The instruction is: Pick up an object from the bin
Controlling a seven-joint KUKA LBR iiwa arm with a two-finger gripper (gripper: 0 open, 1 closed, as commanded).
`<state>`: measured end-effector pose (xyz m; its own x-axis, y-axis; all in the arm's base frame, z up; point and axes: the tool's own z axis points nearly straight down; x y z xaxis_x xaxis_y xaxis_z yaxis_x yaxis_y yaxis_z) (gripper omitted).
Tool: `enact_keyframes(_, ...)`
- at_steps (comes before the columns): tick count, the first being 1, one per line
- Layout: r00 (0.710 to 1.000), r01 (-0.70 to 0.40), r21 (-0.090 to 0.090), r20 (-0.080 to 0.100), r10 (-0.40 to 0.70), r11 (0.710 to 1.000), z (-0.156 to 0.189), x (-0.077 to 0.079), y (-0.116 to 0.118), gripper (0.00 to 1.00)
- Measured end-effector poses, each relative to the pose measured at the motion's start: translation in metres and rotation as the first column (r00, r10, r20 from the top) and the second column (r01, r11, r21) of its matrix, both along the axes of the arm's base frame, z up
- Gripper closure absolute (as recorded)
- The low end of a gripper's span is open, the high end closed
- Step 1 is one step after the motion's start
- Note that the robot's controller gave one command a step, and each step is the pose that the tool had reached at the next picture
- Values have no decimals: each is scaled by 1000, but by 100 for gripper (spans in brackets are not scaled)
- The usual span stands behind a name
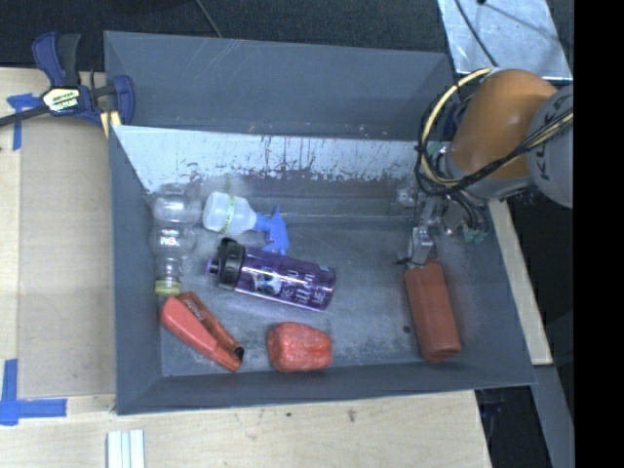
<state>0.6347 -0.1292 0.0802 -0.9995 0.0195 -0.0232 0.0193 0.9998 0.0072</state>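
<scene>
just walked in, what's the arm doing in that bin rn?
The arm's pincer is low on the right side of the bin, at the upper end of a reddish-brown block lying there. Whether it touches the block is unclear. A purple bottle and a red lump lie apart, further left.

The arm [548, 159] comes in over the bin's [292, 76] right edge, near the far right corner. Its wrist carries a rounded orange cover [497, 125], with black and yellow cables [434, 154] looped about it. Below hangs the pincer [422, 247], pointing down, low by the right wall.
</scene>
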Motion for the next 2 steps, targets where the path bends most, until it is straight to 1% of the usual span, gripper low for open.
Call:
enact_keyframes(1, 996, -85, 2, 9, 85, 996, 6, -30, -3, 0)
enact_keyframes(2, 978, -210, -3, -4, 210, 978, 8, -79, -3, 0)
